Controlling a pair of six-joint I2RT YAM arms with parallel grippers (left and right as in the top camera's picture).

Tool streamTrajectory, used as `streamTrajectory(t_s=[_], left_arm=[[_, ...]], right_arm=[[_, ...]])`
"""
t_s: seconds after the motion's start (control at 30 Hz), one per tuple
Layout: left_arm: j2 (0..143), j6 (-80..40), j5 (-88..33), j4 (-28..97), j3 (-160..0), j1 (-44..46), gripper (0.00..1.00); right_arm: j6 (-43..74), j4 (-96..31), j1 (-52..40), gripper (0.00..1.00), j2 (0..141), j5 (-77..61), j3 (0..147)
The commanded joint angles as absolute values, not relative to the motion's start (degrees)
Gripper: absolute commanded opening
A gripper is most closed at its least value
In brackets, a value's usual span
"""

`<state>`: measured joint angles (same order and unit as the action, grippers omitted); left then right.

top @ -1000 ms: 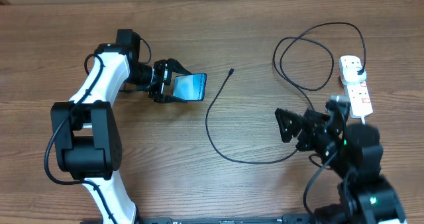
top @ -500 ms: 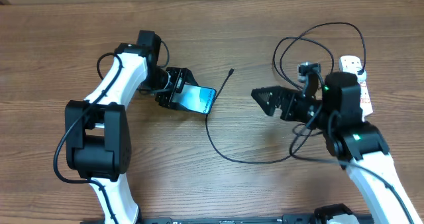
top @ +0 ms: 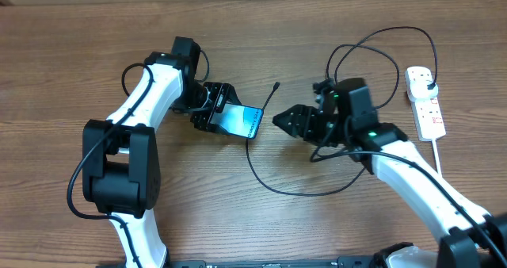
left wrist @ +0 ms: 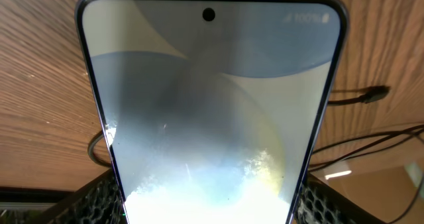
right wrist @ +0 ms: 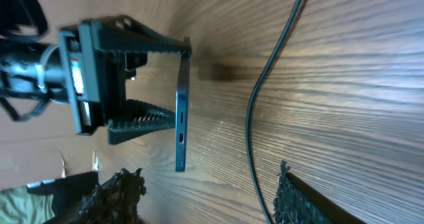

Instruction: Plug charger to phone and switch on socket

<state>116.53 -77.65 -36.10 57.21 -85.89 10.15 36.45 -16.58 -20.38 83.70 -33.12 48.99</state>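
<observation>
My left gripper point(top: 212, 114) is shut on the phone point(top: 241, 120), holding it tilted above the table; its blue-teal screen fills the left wrist view point(left wrist: 212, 111). The right wrist view shows the phone edge-on point(right wrist: 181, 114) with its port facing me. The charger, a thin black cable point(top: 261, 169), loops across the table, its connector tip point(top: 276, 86) lying free just right of the phone. Its plug head point(top: 428, 83) sits in the white socket strip point(top: 425, 103) at the far right. My right gripper point(top: 287, 122) is open and empty, right of the phone.
The socket's thick white cord point(top: 440, 161) runs down toward the front edge on the right. The cable's loops point(top: 364, 70) lie behind my right arm. Bare wooden table point(top: 63, 70) lies to the left and at the front.
My left gripper has carried the phone to the right, toward the cable. My right arm has swung down and left from the front right, bringing its open gripper close to the phone.
</observation>
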Motion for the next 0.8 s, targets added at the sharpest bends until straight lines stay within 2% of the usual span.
streamTrajectory(t_s=[0.0,0.4,0.7,0.77], left_arm=[[116.9,-78.5,-37.0,57.2,-87.5,11.5,0.55],[116.9,-79.4,-38.9,57.2,-87.5,13.3,0.55],[116.9,-79.3,-42.3,57.3,-87.5,13.9,0.55],[116.9,-79.3,-42.3,57.2,-87.5,14.3,0.55]], right_arm=[[40.0,-13.9,-23.3,0.66,85.6,-30.7,50.5],[46.7,-11.8,-29.7,0.52,86.1,-19.1,50.4],[48.4,-9.1,-30.9,0.45,89.2,-17.1,50.4],[48.4,-7.8,-30.9,0.40,89.9,-18.1,50.4]])
